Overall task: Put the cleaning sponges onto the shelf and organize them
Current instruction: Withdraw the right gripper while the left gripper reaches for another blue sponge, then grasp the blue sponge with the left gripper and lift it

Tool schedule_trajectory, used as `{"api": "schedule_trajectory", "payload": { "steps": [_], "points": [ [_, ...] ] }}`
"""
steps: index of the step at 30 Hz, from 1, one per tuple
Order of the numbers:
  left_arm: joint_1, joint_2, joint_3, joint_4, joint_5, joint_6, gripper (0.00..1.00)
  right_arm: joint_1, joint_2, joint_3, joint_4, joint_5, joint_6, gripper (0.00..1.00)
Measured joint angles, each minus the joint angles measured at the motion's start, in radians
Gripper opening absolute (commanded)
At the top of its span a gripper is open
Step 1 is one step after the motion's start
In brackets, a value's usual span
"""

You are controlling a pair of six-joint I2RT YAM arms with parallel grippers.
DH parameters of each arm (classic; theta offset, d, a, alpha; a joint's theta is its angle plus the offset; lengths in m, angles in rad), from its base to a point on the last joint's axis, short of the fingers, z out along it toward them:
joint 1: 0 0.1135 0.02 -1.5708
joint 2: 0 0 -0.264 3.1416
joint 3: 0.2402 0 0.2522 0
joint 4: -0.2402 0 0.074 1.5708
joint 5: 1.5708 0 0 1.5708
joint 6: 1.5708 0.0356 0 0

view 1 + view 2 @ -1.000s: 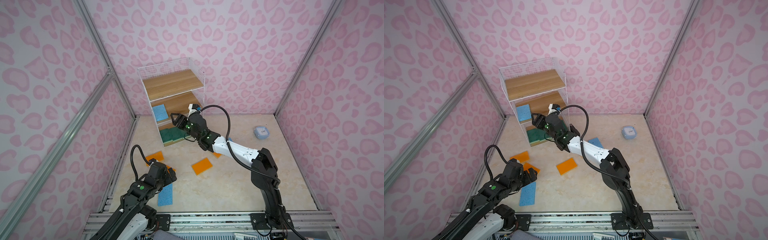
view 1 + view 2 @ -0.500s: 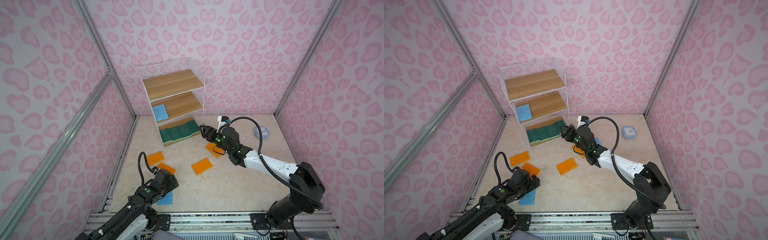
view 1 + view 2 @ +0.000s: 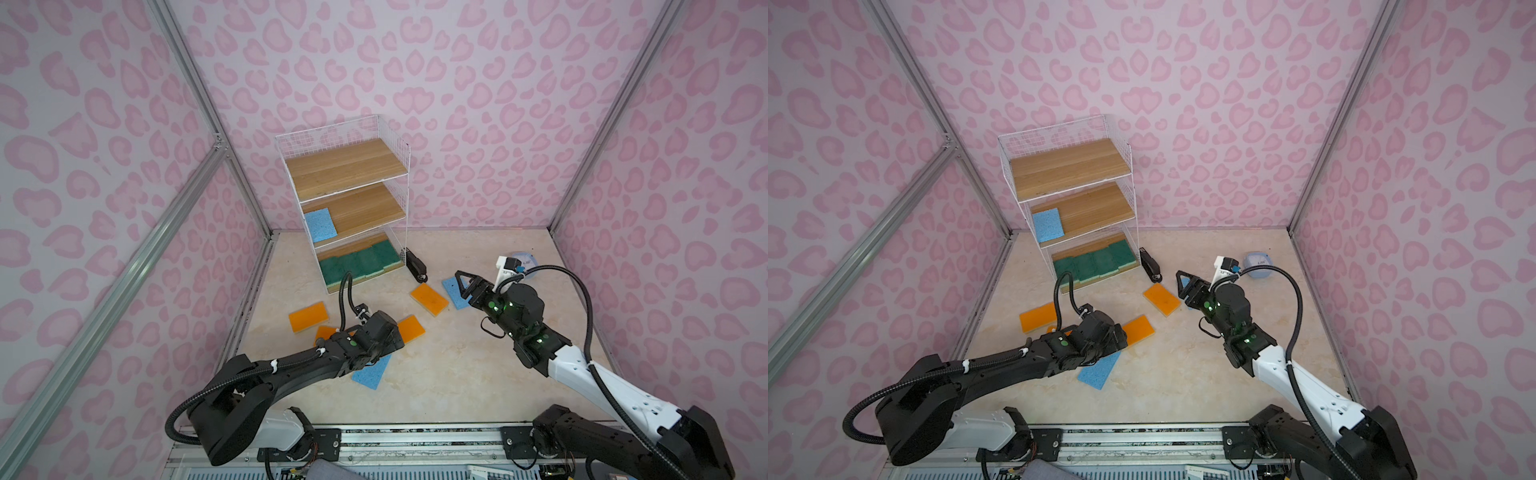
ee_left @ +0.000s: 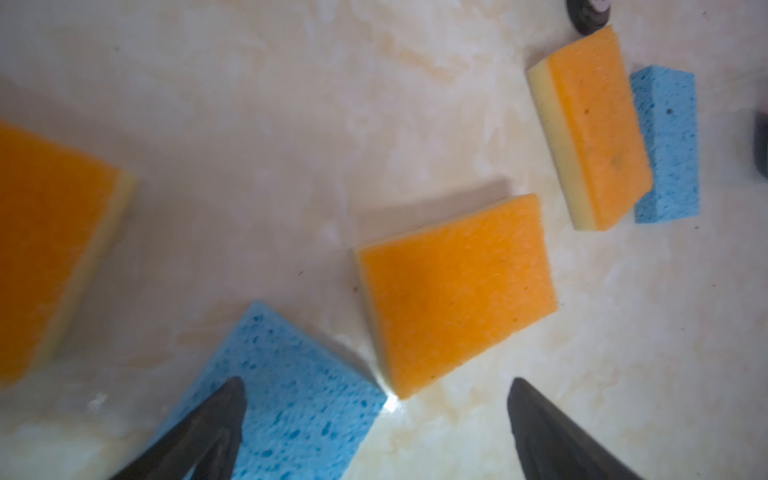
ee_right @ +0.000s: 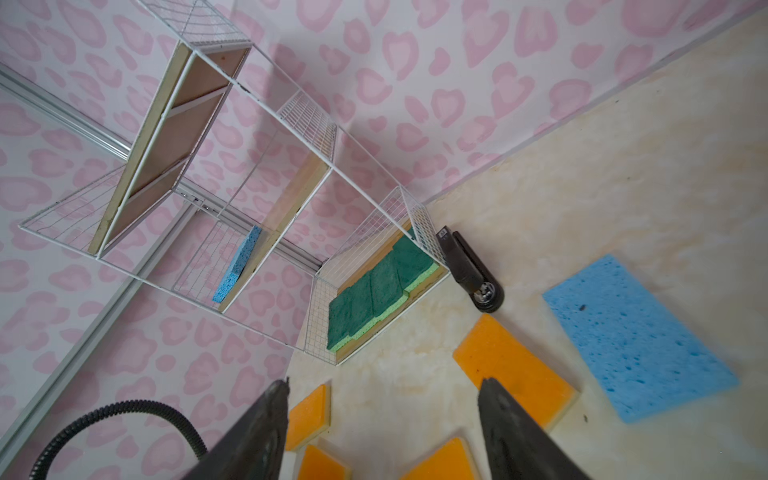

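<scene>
The shelf point(image 3: 347, 166) stands at the back, white wire with wooden boards. Several green sponges point(image 3: 359, 262) lie in a row on its bottom tier, and one blue sponge point(image 3: 319, 224) lies on the middle tier. Several orange sponges lie on the floor, among them those marked here point(image 3: 308, 316) point(image 3: 430, 299) point(image 4: 455, 286). My left gripper point(image 4: 376, 395) is open, low over a corner of a blue sponge point(image 3: 372, 372) on the floor. My right gripper point(image 3: 460, 284) hangs open and empty above another blue sponge point(image 5: 636, 336), pointing toward the shelf point(image 5: 257, 174).
A black stapler point(image 3: 417, 268) lies on the floor against the shelf's right foot. A small pale-blue case point(image 3: 1257, 261) sits behind the right wrist near the back right. Pink patterned walls close in three sides, and a metal rail point(image 3: 415, 440) runs along the front.
My right gripper has drawn back from the shelf's bottom tier to the right, over the floor, still open. My left arm has reached farther out over the blue floor sponge.
</scene>
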Motion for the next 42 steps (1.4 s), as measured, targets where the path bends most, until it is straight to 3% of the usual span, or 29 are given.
{"api": "schedule_trajectory", "payload": {
  "steps": [5,9,15,18,24,42],
  "points": [
    [0.0,0.048,0.122,0.011,0.004,0.032,0.99,-0.083,-0.138,-0.052,-0.077,-0.02,-0.016,0.76],
    [0.008,0.005,0.139,-0.013,0.011,0.09,0.91,-0.119,-0.143,-0.083,-0.118,-0.076,-0.023,0.76],
    [0.058,-0.164,0.059,-0.078,0.05,0.203,0.56,-0.104,-0.079,-0.112,-0.128,-0.167,-0.039,0.76],
    [0.096,-0.283,-0.052,-0.126,0.073,0.23,0.45,-0.064,-0.032,-0.113,-0.114,-0.188,-0.053,0.77],
    [0.137,-0.455,-0.242,-0.166,0.094,0.227,0.43,0.004,0.09,-0.067,-0.094,-0.211,-0.08,0.77],
    [0.119,-0.57,-0.483,-0.073,0.168,0.15,0.44,0.071,0.215,-0.009,-0.061,-0.235,-0.093,0.78]
  ]
}}
